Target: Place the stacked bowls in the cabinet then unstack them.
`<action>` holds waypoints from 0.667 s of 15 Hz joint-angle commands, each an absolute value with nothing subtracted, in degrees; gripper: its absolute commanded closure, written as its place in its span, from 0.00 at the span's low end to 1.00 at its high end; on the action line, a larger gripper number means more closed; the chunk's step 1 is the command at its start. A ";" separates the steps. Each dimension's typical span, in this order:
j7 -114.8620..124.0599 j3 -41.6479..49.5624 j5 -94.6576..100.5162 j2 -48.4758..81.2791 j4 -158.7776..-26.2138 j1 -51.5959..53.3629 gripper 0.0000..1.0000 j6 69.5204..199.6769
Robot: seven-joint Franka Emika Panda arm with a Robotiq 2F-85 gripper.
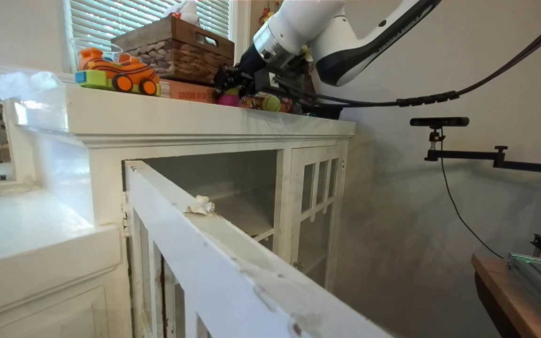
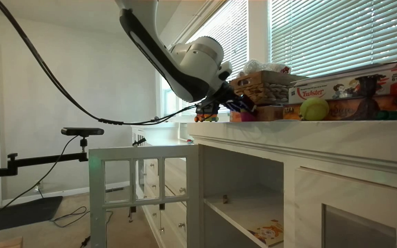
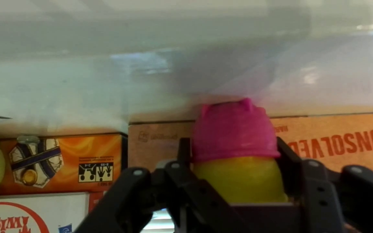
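Observation:
The stacked bowls are a pink bowl [image 3: 235, 132] and a yellow one [image 3: 241, 178], at the cabinet top's front edge. The pink bowl is lower and also shows in both exterior views [image 1: 228, 100] [image 2: 247, 117]. My gripper [image 3: 233, 145] reaches down around the stack, one finger against each side, and appears shut on it. It hides much of the stack in both exterior views [image 1: 229, 84] [image 2: 245, 105]. I cannot tell whether the stack rests on the top or hangs just above it. The cream-white cabinet [image 1: 181, 117] has one glass-paned door [image 2: 143, 150] open, showing an inner shelf [image 2: 243, 205].
On the cabinet top stand an orange toy car [image 1: 120, 70], a wicker basket [image 1: 190, 58], a Twister box [image 2: 343, 88], a tennis ball [image 2: 314, 108] and an UNSOLVED box [image 3: 335, 142]. The open door juts out in front. A card [image 2: 269, 232] lies on the shelf.

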State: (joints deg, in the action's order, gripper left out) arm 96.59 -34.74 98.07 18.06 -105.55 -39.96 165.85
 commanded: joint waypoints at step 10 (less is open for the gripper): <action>95.98 -37.31 86.04 3.15 -119.49 -41.97 0.63 169.03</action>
State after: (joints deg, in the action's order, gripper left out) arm 96.23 -36.79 89.69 10.81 -112.80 -40.50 167.31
